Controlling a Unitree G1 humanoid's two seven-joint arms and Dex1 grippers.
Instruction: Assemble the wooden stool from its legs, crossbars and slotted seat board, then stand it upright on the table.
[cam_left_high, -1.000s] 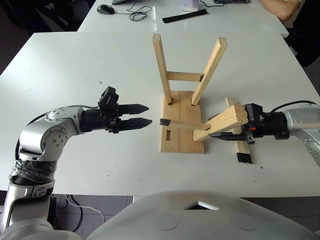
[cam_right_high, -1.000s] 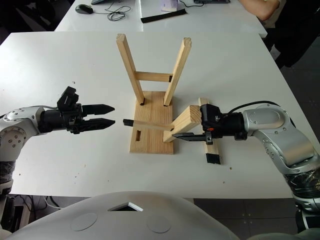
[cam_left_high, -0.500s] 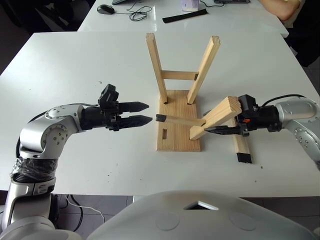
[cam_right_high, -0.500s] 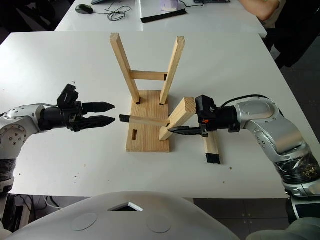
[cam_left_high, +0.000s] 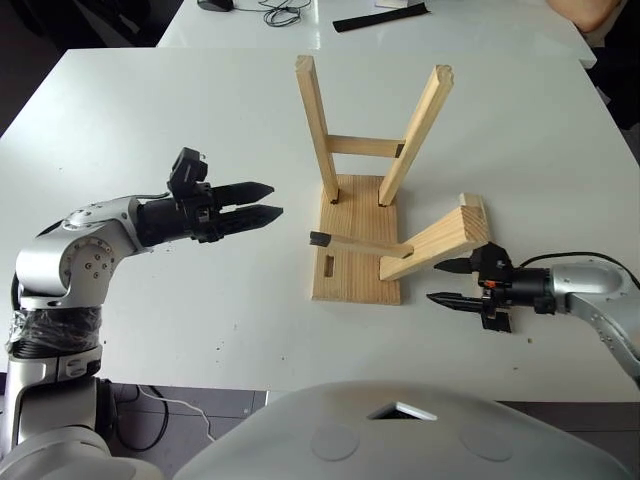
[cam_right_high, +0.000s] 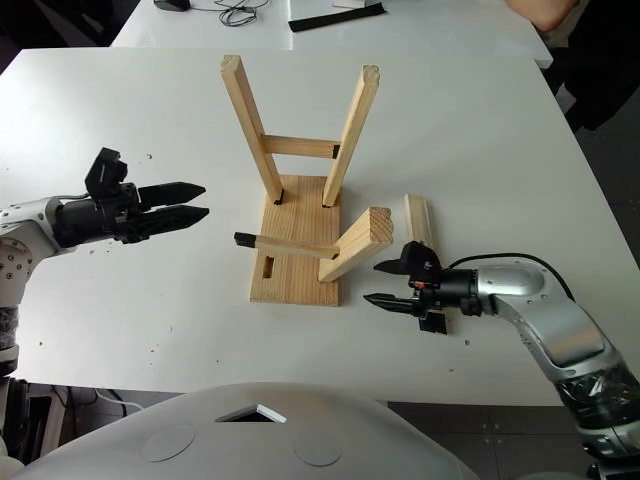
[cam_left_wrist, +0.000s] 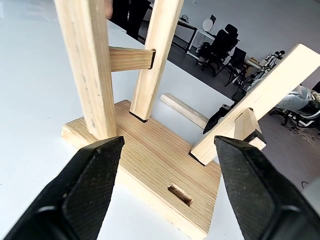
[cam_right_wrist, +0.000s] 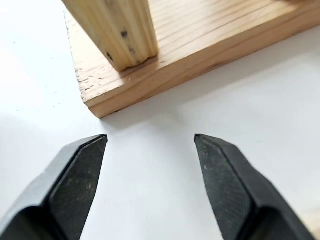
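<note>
My right gripper (cam_left_high: 436, 282) spread and empty just right of the seat board (cam_left_high: 355, 285), tilted leg (cam_left_high: 440, 243) let go since 0.5 s ago, left gripper (cam_left_high: 275, 198) released left of it, board's long axis running away from me mid-table, 2 upright legs (cam_left_high: 318, 130) at its far end

No word, number, label or sign can be read on the plain wooden seat board (cam_left_high: 360, 278) or the legs (cam_left_high: 318, 130) standing in it. The white table (cam_left_high: 140, 110) beneath them bears no legible print either.
</note>
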